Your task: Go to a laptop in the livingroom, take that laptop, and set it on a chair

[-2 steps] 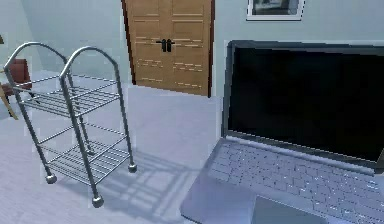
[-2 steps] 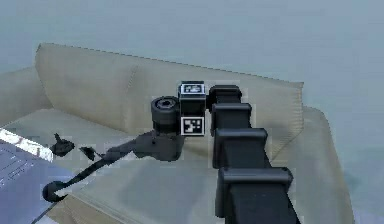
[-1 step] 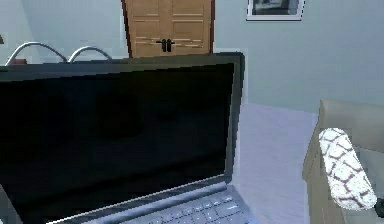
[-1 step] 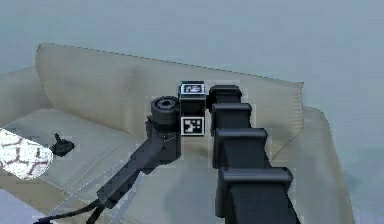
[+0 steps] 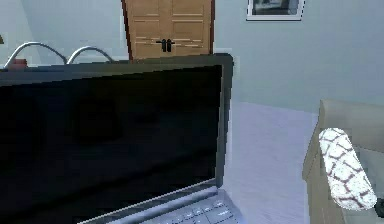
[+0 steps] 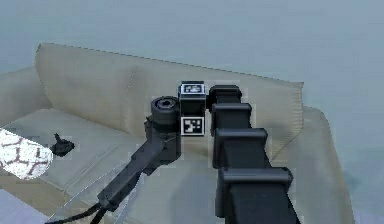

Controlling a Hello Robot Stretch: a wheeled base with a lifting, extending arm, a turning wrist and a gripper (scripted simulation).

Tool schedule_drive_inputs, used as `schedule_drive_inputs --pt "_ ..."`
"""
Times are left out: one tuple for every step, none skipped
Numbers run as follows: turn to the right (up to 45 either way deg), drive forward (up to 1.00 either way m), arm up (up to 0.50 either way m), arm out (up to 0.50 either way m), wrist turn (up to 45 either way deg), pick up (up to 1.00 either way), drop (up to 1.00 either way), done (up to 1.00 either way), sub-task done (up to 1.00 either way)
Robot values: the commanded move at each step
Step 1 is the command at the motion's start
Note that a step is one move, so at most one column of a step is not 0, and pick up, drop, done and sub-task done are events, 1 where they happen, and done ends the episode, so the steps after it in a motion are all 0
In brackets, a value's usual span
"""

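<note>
Laptop [image 5: 110, 140] first: it stands right up against the forward camera with its lid raised. Its black screen covers the forward view's left and middle, and a strip of keyboard shows at the bottom edge. What carries it is hidden, so I cannot tell whether it rests on anything. Past its top edge are two curved grey rails [image 5: 45, 50], a wooden double door [image 5: 168, 28] and a framed picture [image 5: 275, 8] on the wall. At the forward view's right stands a beige sofa [image 5: 352, 122] with a patterned cushion [image 5: 345, 168] at its near edge. In the arm side view the arm [image 6: 245, 170] reaches out over the sofa's seat, and the gripper [image 6: 118, 190] slants down toward the seat's front edge. The cushion lies at the seat's left edge, with a small dark object [image 6: 62, 146] just beside it. How the fingers are set cannot be told, nor whether they hold anything, since the seat lies behind them. I judge the carrying step to be in hand, though the pickup itself is unconfirmed. The next move calls for carrying the laptop on to a chair.
</note>
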Motion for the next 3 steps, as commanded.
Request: schedule_drive_inputs --pt "0.0 0.0 0.0 -0.14 0.0 0.0 0.0 0.0 0.0" --pt "-45.0 0.0 0.0 0.0 0.0 0.0 0.0 0.0 0.0" --pt "-39.0 0.0 0.0 0.0 0.0 0.0 0.0 0.0 0.0"
